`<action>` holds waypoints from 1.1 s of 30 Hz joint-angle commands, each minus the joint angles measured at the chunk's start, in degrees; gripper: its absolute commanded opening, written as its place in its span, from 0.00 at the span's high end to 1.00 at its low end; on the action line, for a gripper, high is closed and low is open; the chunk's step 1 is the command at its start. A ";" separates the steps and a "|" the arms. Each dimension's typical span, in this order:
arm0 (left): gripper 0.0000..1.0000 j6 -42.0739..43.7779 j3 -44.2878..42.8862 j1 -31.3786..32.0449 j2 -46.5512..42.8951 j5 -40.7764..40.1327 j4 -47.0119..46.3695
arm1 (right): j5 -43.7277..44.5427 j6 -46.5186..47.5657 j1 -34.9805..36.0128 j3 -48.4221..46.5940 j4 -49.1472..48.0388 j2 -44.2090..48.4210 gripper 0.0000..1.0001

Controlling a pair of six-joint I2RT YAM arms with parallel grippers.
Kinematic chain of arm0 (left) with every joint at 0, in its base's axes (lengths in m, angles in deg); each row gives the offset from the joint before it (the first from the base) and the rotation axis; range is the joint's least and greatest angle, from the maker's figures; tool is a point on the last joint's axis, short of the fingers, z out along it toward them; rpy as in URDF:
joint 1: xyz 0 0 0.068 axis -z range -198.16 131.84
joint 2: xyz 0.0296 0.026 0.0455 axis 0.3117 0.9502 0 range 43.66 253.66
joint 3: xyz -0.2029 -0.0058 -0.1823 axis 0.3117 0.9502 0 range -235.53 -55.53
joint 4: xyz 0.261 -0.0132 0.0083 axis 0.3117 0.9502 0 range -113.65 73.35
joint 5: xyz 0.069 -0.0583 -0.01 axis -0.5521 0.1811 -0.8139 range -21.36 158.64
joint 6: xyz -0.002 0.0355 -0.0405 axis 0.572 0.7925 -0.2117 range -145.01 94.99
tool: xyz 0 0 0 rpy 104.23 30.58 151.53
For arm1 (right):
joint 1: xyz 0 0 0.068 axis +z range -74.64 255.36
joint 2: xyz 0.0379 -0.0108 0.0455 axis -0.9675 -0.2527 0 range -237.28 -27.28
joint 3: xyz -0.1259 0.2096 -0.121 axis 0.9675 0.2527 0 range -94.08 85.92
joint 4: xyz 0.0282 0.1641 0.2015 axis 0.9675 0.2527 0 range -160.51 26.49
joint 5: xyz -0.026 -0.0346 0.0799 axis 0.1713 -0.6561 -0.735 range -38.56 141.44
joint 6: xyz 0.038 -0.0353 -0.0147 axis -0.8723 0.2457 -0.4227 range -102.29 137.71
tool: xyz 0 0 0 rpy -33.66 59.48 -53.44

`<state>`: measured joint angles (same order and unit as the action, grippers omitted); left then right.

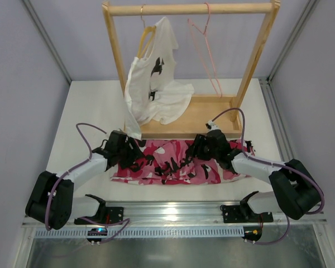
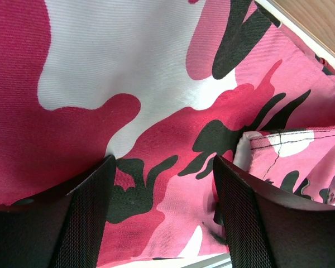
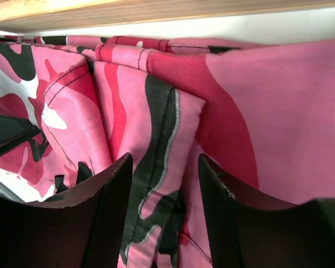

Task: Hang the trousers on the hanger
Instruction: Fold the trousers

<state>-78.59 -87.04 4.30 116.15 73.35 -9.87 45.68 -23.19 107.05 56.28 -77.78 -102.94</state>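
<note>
No grasp yet — left pincer and right pincer sit spread on the trousers, a fold between the right one's fingers — so next they must close and lift it toward the hanger far beyond them.

Two arms, one trousers, one T-shirt, one rack, seemingly two hangers
</note>
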 commanded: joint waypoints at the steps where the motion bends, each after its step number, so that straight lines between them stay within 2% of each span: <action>1: 0.28 0.93 0.83 0.04 0.46 -2.95 1.86 | -1.54 -0.14 -0.30 -0.41 -8.46 -1.68 0.47; 5: 0.28 0.93 0.75 0.13 0.46 -2.87 1.95 | -0.92 0.30 -0.30 -2.16 -8.55 -4.06 0.55; 6: 0.28 0.85 0.66 0.04 0.46 -2.86 1.95 | -0.40 0.56 -0.30 -2.25 -8.38 -4.06 0.62; 8: 0.28 1.02 0.66 0.13 0.46 -2.69 2.04 | 1.79 2.14 -0.30 -3.30 -6.45 -3.62 0.69; 9: 0.28 0.94 0.83 0.13 0.46 -2.60 2.04 | 2.59 3.02 -0.30 -3.57 -5.66 -2.66 0.78; 12: 0.28 1.11 0.92 0.13 0.37 -2.86 2.13 | 5.48 6.79 -0.22 -5.85 -1.18 -1.25 0.86; 18: 0.28 1.02 1.45 0.13 0.72 -2.78 1.43 | 10.06 11.45 -0.22 -9.99 5.77 -2.12 0.82; 24: 0.28 0.94 0.92 0.04 0.73 -2.43 1.60 | 9.89 11.20 -0.13 -12.27 13.76 -2.31 0.58; 26: 0.28 1.11 0.48 0.04 0.64 -2.51 1.95 | 9.72 10.94 -0.22 -12.28 17.28 -0.55 0.57; 33: 0.28 1.29 -1.10 0.04 0.02 -2.07 2.39 | 3.31 8.65 2.50 -10.78 20.89 9.11 0.62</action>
<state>-78.55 -87.24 4.32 116.15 73.19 -9.56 52.30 -13.49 107.77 46.02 -58.42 -98.70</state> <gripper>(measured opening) 0.716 0.379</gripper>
